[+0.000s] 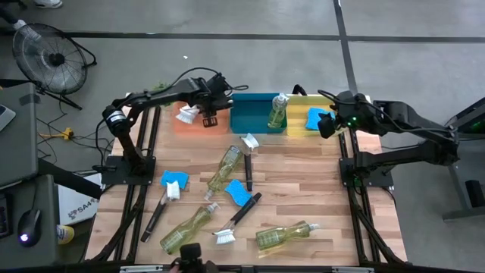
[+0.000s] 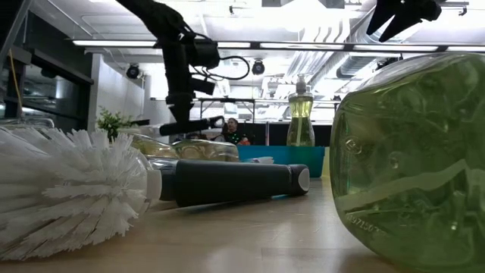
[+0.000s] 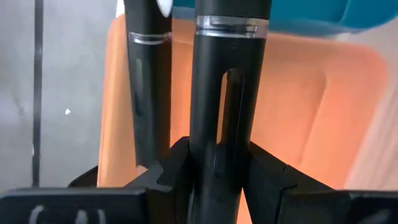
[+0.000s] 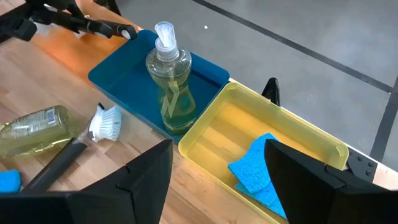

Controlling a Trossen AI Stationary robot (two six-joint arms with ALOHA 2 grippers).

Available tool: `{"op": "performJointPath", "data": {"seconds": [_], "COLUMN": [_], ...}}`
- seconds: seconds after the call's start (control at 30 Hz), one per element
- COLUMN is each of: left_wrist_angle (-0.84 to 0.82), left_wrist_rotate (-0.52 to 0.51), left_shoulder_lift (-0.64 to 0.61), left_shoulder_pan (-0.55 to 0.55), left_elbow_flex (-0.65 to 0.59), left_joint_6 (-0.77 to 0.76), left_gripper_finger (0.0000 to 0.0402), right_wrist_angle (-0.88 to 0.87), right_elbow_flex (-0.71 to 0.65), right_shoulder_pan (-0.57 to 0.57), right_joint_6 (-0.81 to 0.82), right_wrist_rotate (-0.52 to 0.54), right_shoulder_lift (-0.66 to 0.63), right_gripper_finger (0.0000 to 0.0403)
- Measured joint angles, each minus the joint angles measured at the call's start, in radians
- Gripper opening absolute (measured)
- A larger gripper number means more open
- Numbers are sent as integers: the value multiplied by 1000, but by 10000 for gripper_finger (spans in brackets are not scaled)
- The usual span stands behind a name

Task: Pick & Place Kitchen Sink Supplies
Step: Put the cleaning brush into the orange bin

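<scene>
My left gripper (image 1: 210, 117) hangs over the orange bin (image 1: 184, 127) at the table's far edge, shut on a black long-handled brush (image 3: 229, 74). A second black handle (image 3: 148, 81) shows beside it against the bin's floor. A white brush head (image 1: 187, 115) shows just left of the gripper. One bottle (image 4: 169, 81) stands upright in the blue bin (image 4: 118, 78). A blue sponge (image 4: 261, 168) lies in the yellow bin (image 4: 217, 134). My right gripper (image 4: 217, 186) is open above the yellow bin's near side, with nothing between its fingers. My left gripper pinches the brush's black handle (image 3: 231, 134) between its two fingers, at the stretch with the long slot. The fingers come steeply from above and lie across the handle. The brush (image 2: 193, 125) hangs about level, clear of the bins.
On the wooden table lie three bottles (image 1: 225, 167) (image 1: 188, 227) (image 1: 284, 235), two blue sponges (image 1: 174, 180) (image 1: 237, 192) and three brushes (image 1: 157, 212) (image 1: 236, 220) (image 1: 248, 152). A small green plant (image 2: 114, 121) stands at the far left.
</scene>
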Motion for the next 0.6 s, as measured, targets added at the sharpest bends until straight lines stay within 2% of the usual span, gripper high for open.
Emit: {"op": "performJointPath", "data": {"seconds": [0.3,0.6], "left_wrist_angle": [52,54], "left_wrist_rotate": [30,66], "left_shoulder_lift": [0,0], "left_shoulder_pan": [33,88], "left_elbow_flex": [-68,-76], "left_joint_6": [31,29], "left_gripper_finger": [106,106], "right_wrist_angle": [0,8], "right_elbow_flex": [0,0], "right_shoulder_pan": [0,0], "right_joint_6": [8,8], "right_wrist_rotate": [12,13], "right_shoulder_lift": [25,47], "right_gripper_finger": [248,248]}}
